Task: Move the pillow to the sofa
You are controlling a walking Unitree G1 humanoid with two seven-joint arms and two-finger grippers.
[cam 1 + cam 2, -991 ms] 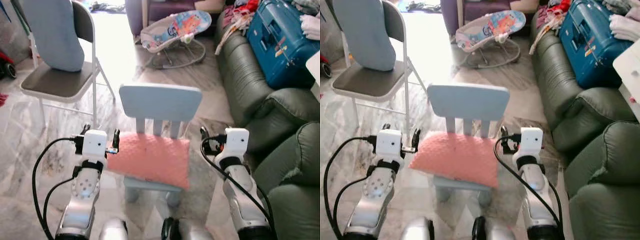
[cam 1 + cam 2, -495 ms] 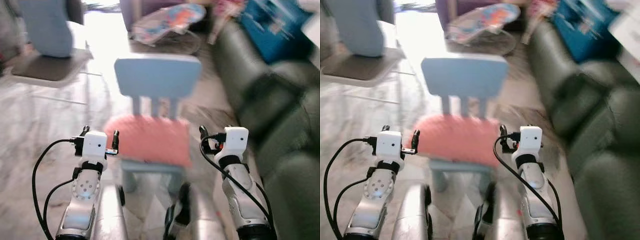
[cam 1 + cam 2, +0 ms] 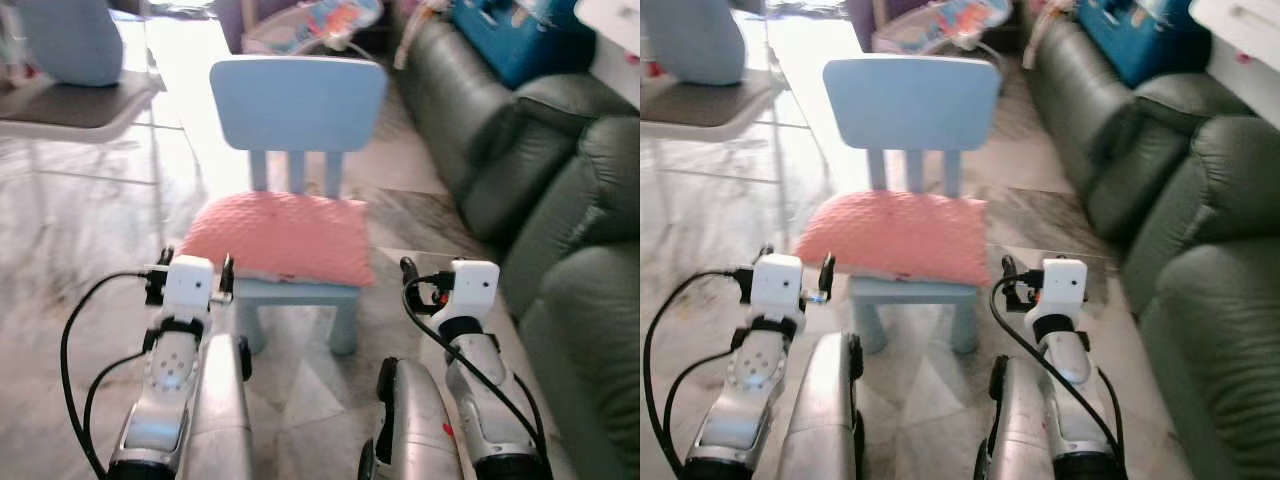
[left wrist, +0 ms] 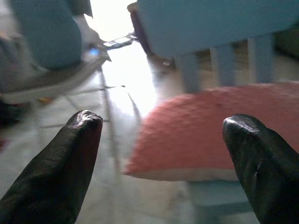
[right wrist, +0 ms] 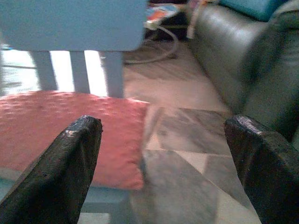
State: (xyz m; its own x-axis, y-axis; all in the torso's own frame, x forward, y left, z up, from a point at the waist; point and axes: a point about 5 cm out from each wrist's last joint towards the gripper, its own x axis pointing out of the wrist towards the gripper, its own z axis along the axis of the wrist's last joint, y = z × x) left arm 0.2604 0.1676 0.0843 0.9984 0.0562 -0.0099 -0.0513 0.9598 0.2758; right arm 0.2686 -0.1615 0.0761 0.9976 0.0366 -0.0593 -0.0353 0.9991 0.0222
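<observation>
Here, bumpy pink pillow [image 3: 278,238], slatted blue chair [image 3: 297,105]

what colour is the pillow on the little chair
Salmon pink with a bumpy dotted texture; the soft pink pillow on the small light-blue chair shows best in the left eye view.

Small light-blue plastic child's chair [image 3: 297,103], slatted back, standing upright on the floor. Pale marbled tile floor [image 3: 80,230], glossy, bright glare toward the far end. Grey metal folding chair [image 3: 70,100], far left, its seat partly cut off; a light-blue cushion [image 3: 68,38] stands against its back. Baby bouncer with patterned fabric [image 3: 320,20] and wire frame, beyond the small chair. Blue hard-shell suitcase [image 3: 505,35], upper right. White furniture corner [image 3: 1240,30], far right edge.
</observation>
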